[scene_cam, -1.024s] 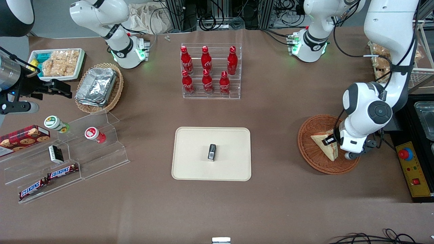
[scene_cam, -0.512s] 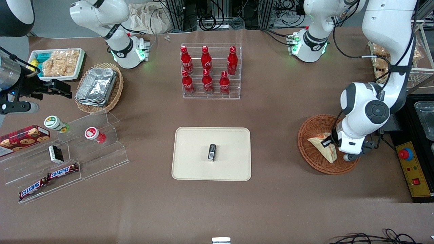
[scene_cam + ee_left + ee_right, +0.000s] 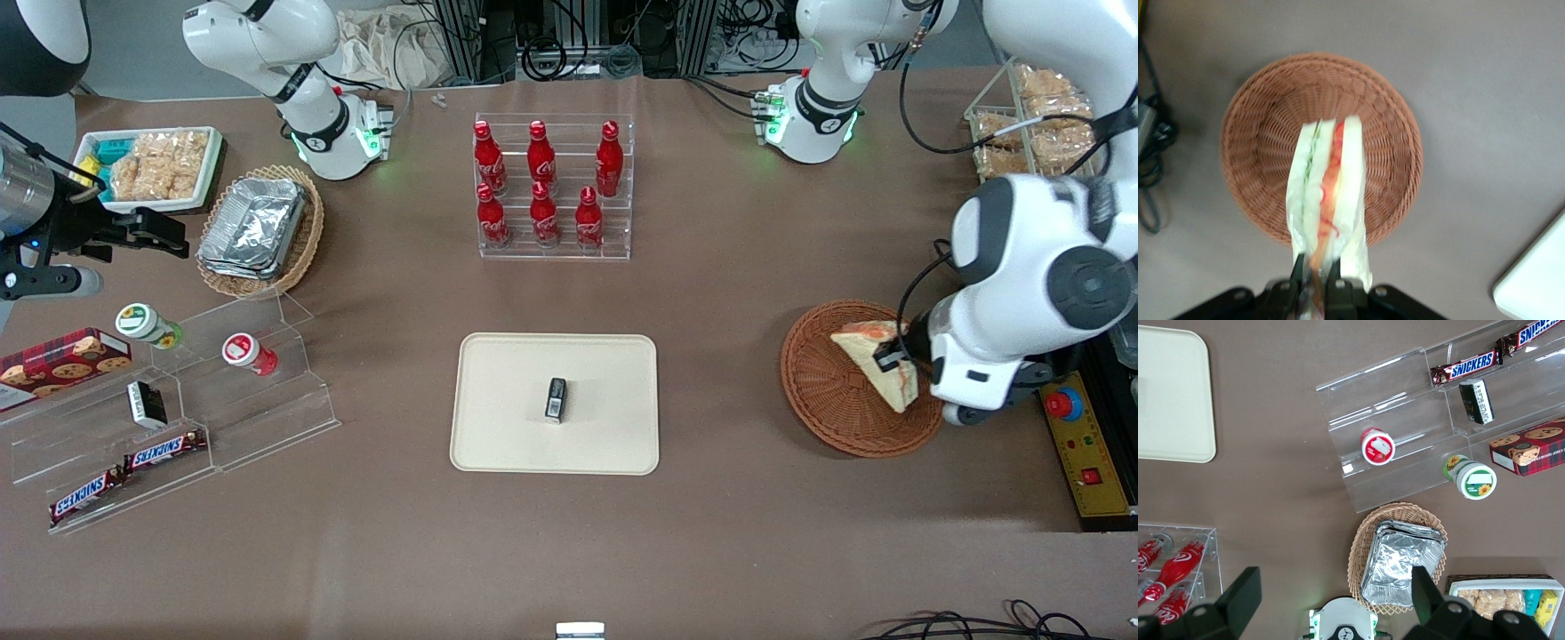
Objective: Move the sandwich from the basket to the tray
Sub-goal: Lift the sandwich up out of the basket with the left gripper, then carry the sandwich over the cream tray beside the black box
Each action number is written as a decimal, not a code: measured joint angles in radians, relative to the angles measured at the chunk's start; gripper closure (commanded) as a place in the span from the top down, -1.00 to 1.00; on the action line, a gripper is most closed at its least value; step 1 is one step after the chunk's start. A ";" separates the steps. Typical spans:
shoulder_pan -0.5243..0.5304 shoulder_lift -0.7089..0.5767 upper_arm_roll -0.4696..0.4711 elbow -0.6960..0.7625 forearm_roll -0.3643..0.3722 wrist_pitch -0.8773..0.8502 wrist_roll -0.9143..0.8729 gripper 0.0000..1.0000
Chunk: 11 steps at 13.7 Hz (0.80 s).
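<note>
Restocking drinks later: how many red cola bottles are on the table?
6, all in the clear rack: three on the upper step, three on the lower. None seems hidden.

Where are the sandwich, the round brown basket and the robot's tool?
sandwich (image 3: 1331, 187), left wrist view, on its red filling edge.
basket (image 3: 822, 391), front view, on its bare woven floor.
tool (image 3: 1315, 283), left wrist view, between its fingertips, shut on the sandwich above the basket.
</note>
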 measured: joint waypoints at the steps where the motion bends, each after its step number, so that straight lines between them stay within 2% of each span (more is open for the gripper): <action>1: 0.000 -0.002 -0.005 0.043 -0.001 -0.044 0.009 -1.00; 4: -0.001 -0.001 -0.042 0.101 -0.005 -0.077 0.014 -1.00; 11: -0.006 0.016 -0.144 0.109 -0.006 -0.077 0.072 -1.00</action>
